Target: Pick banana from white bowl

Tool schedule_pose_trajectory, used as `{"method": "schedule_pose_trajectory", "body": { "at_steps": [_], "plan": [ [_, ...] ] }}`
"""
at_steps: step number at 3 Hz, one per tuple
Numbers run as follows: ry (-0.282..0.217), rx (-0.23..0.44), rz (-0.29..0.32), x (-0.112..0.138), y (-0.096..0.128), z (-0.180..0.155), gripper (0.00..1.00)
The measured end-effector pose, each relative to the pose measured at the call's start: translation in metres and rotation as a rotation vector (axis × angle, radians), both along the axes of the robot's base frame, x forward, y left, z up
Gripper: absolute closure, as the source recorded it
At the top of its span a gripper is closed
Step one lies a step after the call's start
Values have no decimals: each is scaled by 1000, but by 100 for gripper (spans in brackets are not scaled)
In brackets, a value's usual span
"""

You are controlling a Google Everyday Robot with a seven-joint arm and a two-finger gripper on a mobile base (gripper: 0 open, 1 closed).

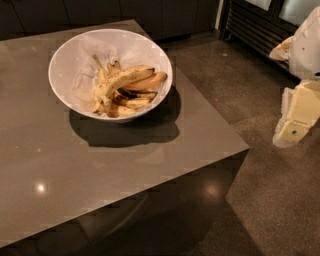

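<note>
The white bowl (67, 55) stands at the far middle of the grey table (100, 170), lined with crumpled white paper. The banana (122, 79), long, pale yellow and freckled brown, lies on top of the pile in the bowl, its dark tip pointing right. A smooth orange-yellow banana (151, 81) lies just in front of it and smaller black-blotched bananas (131, 101) lie under it. My gripper (292, 131) hangs at the right edge of the view, over the floor, well to the right of the table and far from the bowl. It holds nothing that I can see.
The table's right edge and front right corner (245, 146) lie between my gripper and the bowl. Dark floor (260, 200) lies to the right. Dark cabinets (150, 15) stand behind the table, and a slatted unit (250, 25) at the back right.
</note>
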State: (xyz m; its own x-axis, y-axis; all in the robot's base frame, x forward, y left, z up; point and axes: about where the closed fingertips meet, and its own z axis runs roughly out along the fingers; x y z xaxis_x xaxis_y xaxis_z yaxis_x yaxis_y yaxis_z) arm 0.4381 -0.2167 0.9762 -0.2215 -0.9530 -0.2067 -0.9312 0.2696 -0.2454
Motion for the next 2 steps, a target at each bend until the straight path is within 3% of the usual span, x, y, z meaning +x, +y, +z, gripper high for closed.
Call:
{"method": "schedule_pose_trajectory", "body": {
  "at_steps": [1,2],
  "plan": [
    [0,0,0,0,0,0,0],
    [10,-18,95,14,22,10,0]
  ]
}}
